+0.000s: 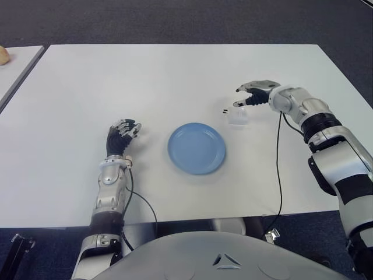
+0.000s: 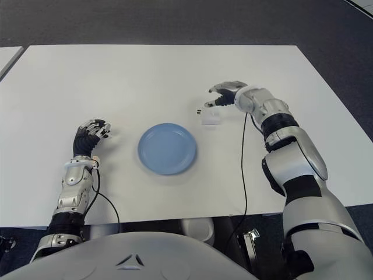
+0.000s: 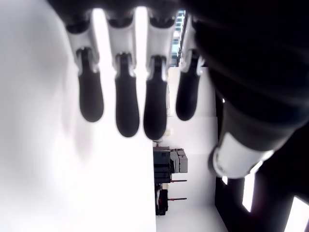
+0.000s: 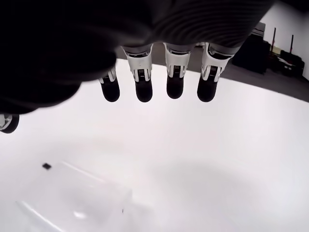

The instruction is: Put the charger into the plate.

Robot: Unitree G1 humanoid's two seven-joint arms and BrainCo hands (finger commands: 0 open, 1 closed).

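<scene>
A small white charger with two dark prongs lies on the white table, just right of and behind the blue plate. My right hand hovers directly above and slightly behind the charger, fingers spread, holding nothing. In the right wrist view the charger shows below the extended fingertips, apart from them. My left hand shows left of the plate, fingers relaxed and empty. The plate holds nothing.
A second table's edge with a tan object sits at the far left. A black cable hangs from my right forearm over the table's front edge. Dark carpet surrounds the table.
</scene>
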